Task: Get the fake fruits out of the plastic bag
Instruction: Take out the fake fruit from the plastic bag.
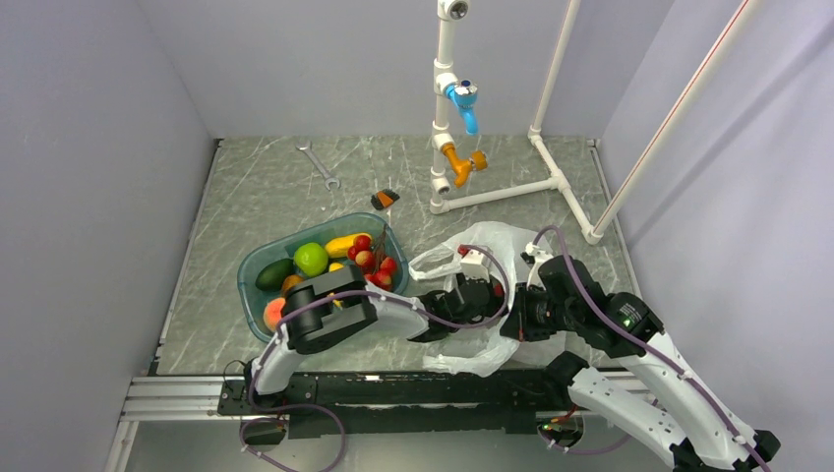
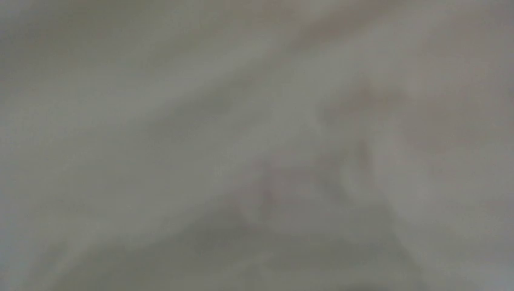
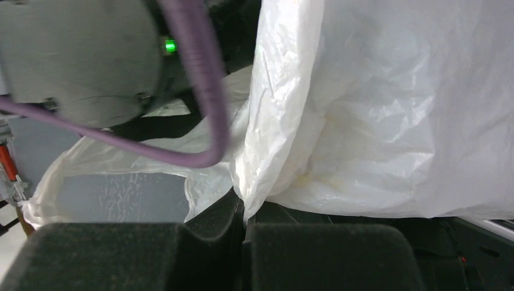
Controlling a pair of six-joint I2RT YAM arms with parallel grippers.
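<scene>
The translucent white plastic bag [image 1: 497,246] lies crumpled right of the teal tray [image 1: 254,265]. My left gripper [image 1: 487,293] reaches into the bag's mouth, and its fingers are hidden by the film. The left wrist view shows only blurred grey-white plastic [image 2: 257,145]. My right gripper [image 3: 243,209] is shut on a fold of the bag's edge [image 3: 339,121] and holds it up; in the top view it [image 1: 519,320] is at the bag's near side. A red spot [image 1: 461,250] shows through the bag. Red berries [image 1: 372,261] and a green round fruit [image 1: 311,259] lie in the tray.
The tray also holds a yellow mango-like fruit [image 1: 346,244], an avocado [image 1: 274,273] and a peach [image 1: 273,313]. A wrench [image 1: 319,165] and a small black-orange object [image 1: 385,200] lie further back. A white pipe frame [image 1: 511,187] stands behind the bag.
</scene>
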